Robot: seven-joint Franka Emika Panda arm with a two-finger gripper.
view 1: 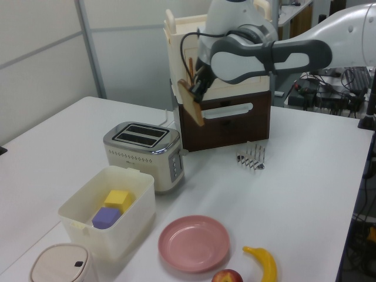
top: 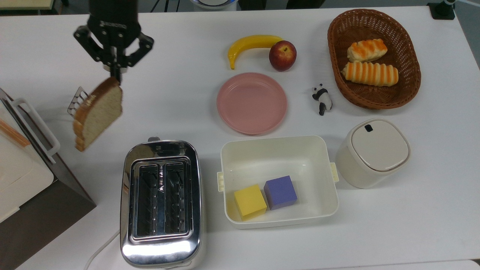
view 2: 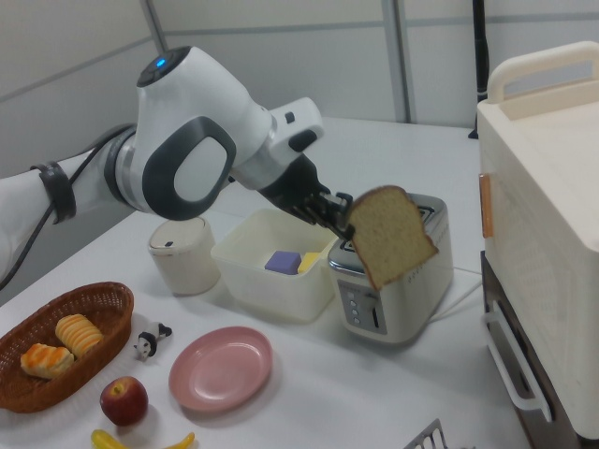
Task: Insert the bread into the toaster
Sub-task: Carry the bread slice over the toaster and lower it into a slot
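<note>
Tan speckled bread slice (top: 98,112) hangs clamped in our black pincer (top: 116,77), off the desk; insertion into the chrome two-slot toaster (top: 161,204) remains.

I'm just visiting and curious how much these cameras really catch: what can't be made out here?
- Toast rack: in the top view, the held bread covers most of it.
- Toaster: in the right view, the bread hides part of its front.
- Toaster slots: the top view shows dark wire guides, their bottoms lost in shadow.
- Cabinet: cut off by the top view's left edge.
</note>
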